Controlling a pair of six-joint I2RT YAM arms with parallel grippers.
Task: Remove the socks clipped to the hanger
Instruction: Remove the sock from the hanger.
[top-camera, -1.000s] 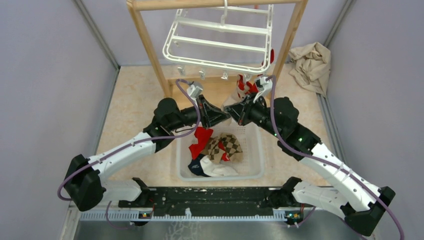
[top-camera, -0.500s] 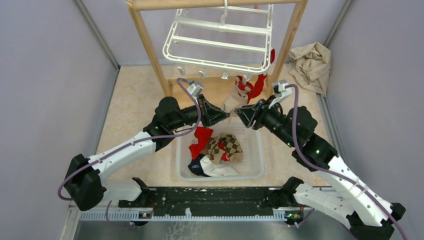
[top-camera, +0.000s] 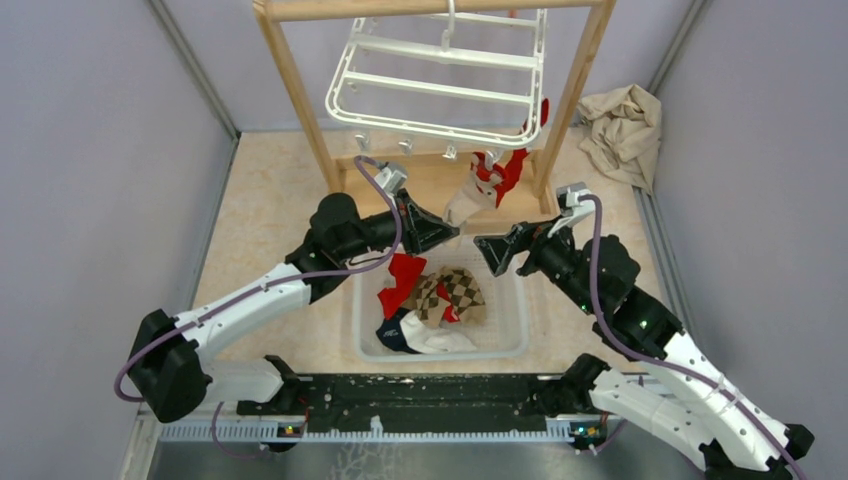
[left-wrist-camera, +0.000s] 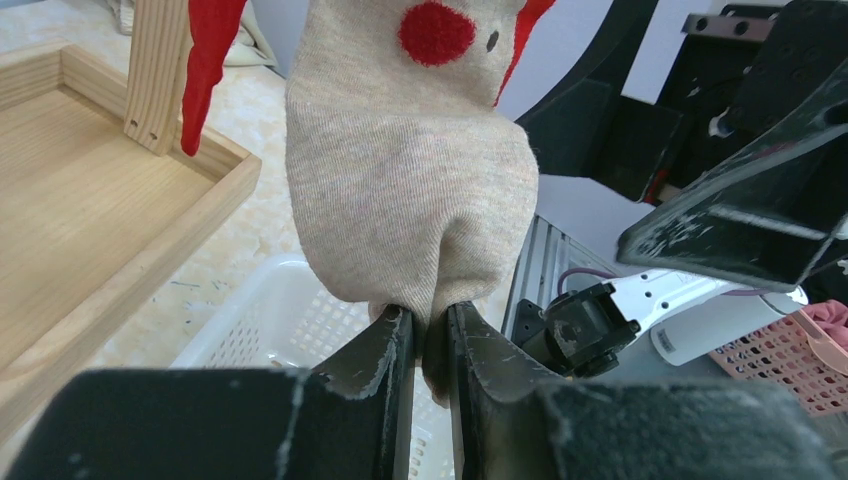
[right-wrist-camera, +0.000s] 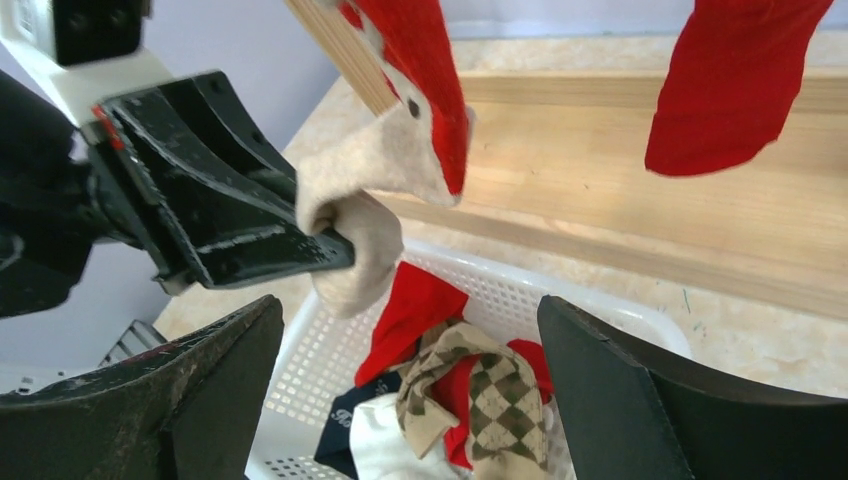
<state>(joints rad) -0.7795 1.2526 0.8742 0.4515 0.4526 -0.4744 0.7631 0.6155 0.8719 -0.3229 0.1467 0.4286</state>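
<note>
L gripper is pinched nearly shut on the lower end of a cream sock. The fabric is nipped between both fingers, w/ a small fold poking down past the tips. The sock hangs slack above the jaws and has a round red patch, a small dark dot and red trim along its upper edges. In the top view it runs diagonally from the L gripper up to the clips at the front-right corner of the white drying hanger, so its top end is at a clip there, not yet off. A red sock dangles just beside it from the same corner.

R gripper has its jaws spread wide w/ nothing between them. It sits just right of the cream sock and L gripper, apart from both, over the far-right part of the white perforated basket.

The basket is on the table under both grippers and holds a pile of socks: red, tan/brown argyle, navy and white, overlapping.

The hanger's hook is over the top bar of the wooden frame, and the rack is tilted, w/ most clips bare. A crumpled tan cloth lies at the far-right corner, well apart from the rest.
</note>
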